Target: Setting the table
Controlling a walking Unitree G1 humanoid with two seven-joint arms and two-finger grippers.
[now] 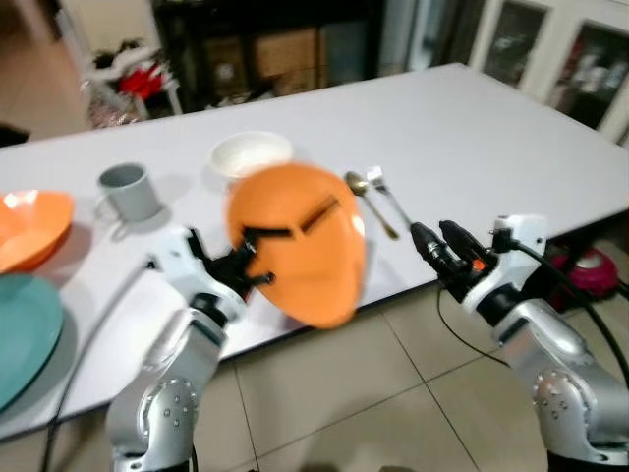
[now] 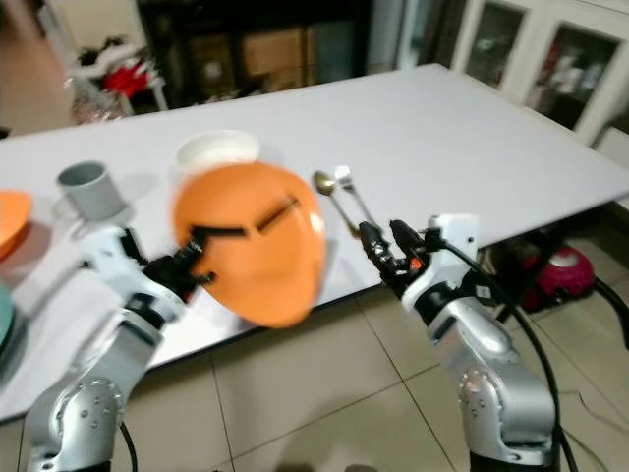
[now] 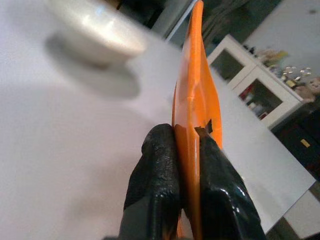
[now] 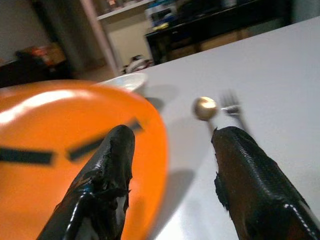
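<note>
My left gripper is shut on the rim of an orange plate, holding it tilted on edge above the white table's front edge; in the left wrist view its fingers pinch the plate. My right gripper hovers open just right of the plate, near the table edge, with nothing between its fingers. A spoon and a fork lie side by side on the table beyond the plate. A white bowl sits behind the plate, a grey mug to its left.
An orange bowl and a teal plate lie at the table's left end. The white table stretches bare to the right. Tiled floor lies below me. Dark shelving and white cabinets stand behind the table.
</note>
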